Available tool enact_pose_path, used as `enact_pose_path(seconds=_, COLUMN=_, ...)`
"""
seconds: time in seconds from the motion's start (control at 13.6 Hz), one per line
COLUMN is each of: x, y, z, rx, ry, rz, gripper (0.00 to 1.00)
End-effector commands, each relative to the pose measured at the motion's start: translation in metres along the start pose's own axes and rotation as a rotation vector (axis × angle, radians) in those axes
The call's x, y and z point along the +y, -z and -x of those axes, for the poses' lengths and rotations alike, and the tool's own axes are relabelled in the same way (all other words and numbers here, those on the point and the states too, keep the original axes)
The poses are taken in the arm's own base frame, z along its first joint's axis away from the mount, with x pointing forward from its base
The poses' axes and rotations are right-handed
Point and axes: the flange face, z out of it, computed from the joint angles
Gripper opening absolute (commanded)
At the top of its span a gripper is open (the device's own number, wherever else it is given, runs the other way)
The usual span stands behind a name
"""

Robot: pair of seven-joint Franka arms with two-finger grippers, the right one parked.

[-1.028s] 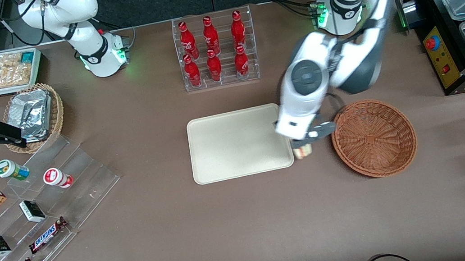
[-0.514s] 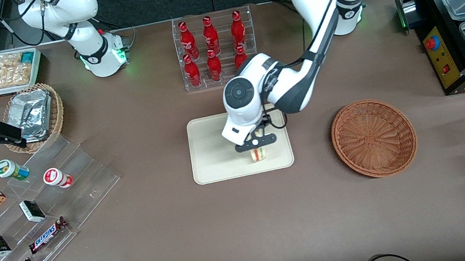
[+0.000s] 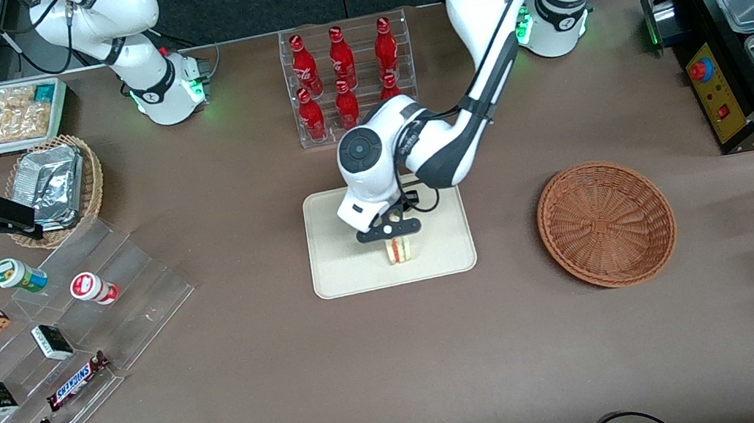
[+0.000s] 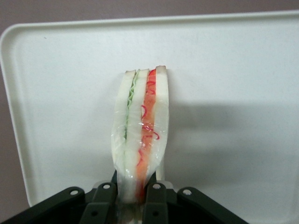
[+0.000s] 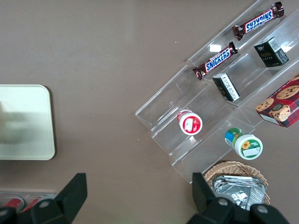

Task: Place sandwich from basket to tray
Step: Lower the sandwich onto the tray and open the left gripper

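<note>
Gripper (image 3: 395, 237): over tray (image 3: 340, 261), jaws clamped on sandwich (image 3: 398, 250). Basket (image 3: 606, 223): emptied. Remaining: lower, release on tray.

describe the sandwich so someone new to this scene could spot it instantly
Find the cream tray mid-table, in front of the red bottle rack. Over it the left arm's gripper is shut on the sandwich: a pale bread wedge with red, orange and green filling, the only item at the tray.
</note>
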Motion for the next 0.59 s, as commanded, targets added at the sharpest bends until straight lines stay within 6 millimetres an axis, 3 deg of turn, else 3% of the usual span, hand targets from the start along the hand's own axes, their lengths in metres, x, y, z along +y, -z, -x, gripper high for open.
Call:
enact_pose_path(seconds=0.0, x=0.0062, y=0.0031, z=-0.0010, rx=0.020, ry=0.012, rz=-0.002, gripper=0.22)
enact_pose_path(seconds=0.15, x=0.0060, y=0.0010, z=-0.0013, rx=0.024, ry=0.028, rz=-0.008, gripper=0.26)
enact_pose_path(seconds=0.29, x=0.0060, y=0.0008, z=-0.0009, rx=0.018, ry=0.040, rz=-0.006, gripper=0.45)
enact_pose_path(seconds=0.37, x=0.0059, y=0.0008, z=-0.0011, rx=0.022, ry=0.058, rz=-0.008, gripper=0.89)
enact_pose_path(seconds=0.44, x=0.0058, y=0.0019, z=-0.0013, rx=0.026, ry=0.083, rz=-0.009, gripper=1.00)
enact_pose_path(seconds=0.51, x=0.0059, y=0.0057, z=-0.0014, rx=0.028, ry=0.094, rz=-0.005, gripper=1.00)
